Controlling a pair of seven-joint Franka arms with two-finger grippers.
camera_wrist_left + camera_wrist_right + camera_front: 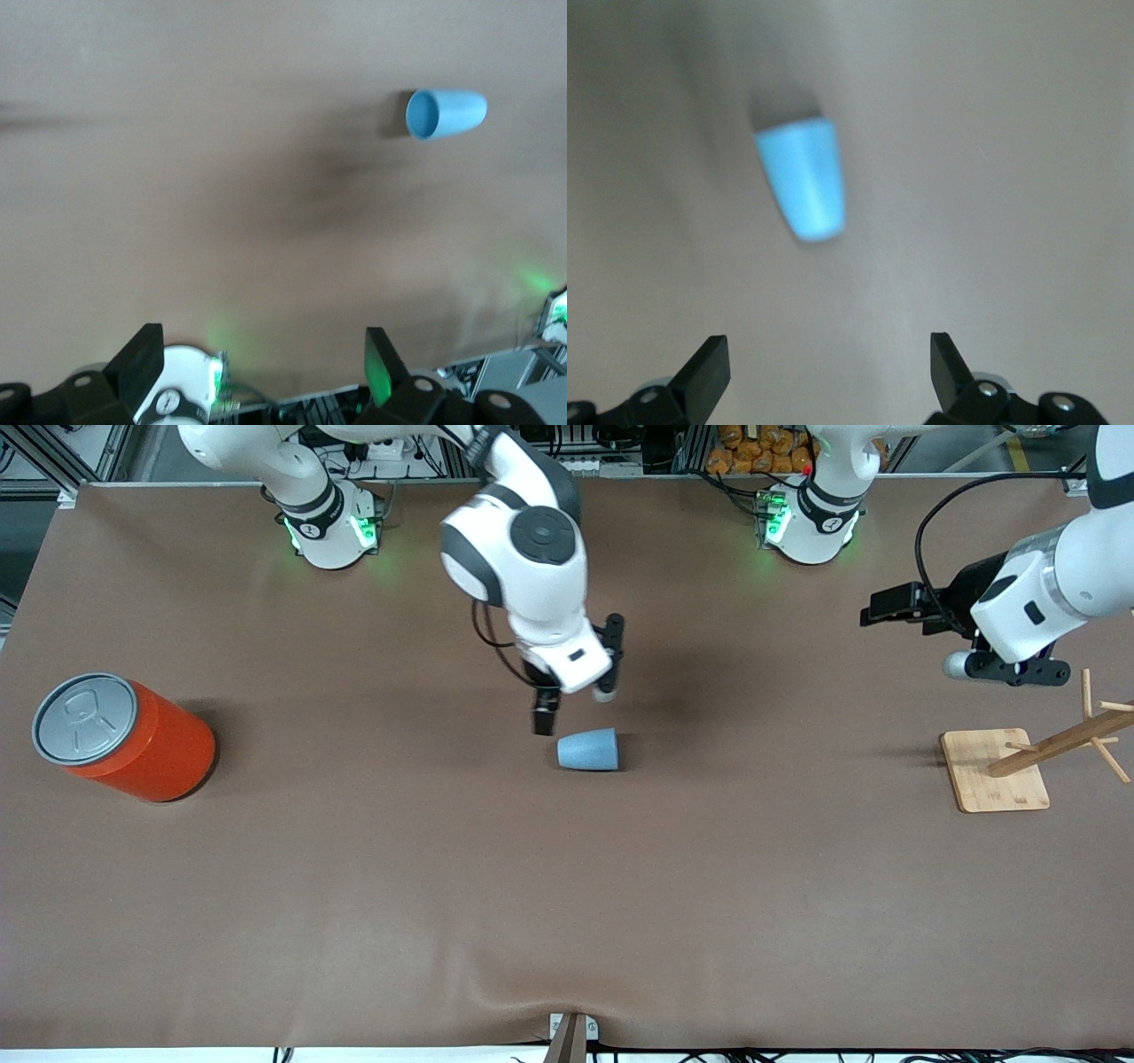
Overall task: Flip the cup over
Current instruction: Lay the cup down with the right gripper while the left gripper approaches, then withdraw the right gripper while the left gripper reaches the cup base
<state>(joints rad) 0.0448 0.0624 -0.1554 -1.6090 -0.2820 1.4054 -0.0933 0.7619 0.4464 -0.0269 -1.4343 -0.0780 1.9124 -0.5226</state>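
Lying sideways on table (443, 886): cup (588, 749), interior visible, nothing inside.

A small light blue cup (446, 113) lies on its side on the brown tabletop (177, 177), well apart from the left gripper's (264, 359) spread fingers (140, 359).

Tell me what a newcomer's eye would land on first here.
The big orange can at the right arm's end of the table. Next, the small blue cup lying on its side mid-table, with the open right gripper high over the table, off to the cup's side. The left gripper, also open, is moving above the table.
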